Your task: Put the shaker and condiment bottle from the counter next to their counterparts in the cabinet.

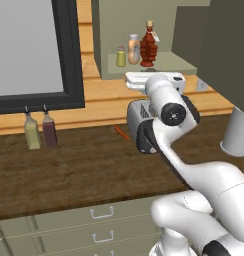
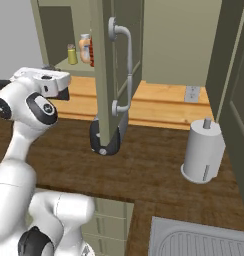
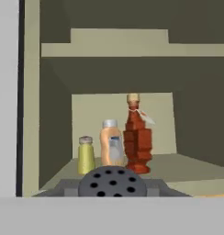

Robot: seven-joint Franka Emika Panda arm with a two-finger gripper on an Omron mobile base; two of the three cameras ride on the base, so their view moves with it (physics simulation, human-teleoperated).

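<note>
The shaker's dark grey perforated cap (image 3: 112, 181) sits at the bottom of the hand view, and my gripper (image 3: 112, 192) is shut on it. In the left base view the gripper (image 1: 182, 84) is raised in front of the open cabinet (image 1: 170, 63), below its shelf edge. On that shelf (image 3: 192, 167) the red condiment bottle (image 3: 137, 137) (image 1: 148, 45) stands upright beside the orange bottle (image 3: 112, 143) (image 1: 134, 49) and the yellow-green shaker (image 3: 86, 155) (image 1: 121, 56). The dark wooden counter (image 1: 84, 165) lies below.
The open cabinet door (image 2: 116, 65) hangs close to the right of my hand. A paper towel roll (image 2: 204, 150) stands on the counter's right, with a sink (image 2: 194, 240) near the front. Two bottles (image 1: 32, 131) (image 1: 49, 130) stand at the back left, and a dark appliance (image 2: 109, 135) under the cabinet.
</note>
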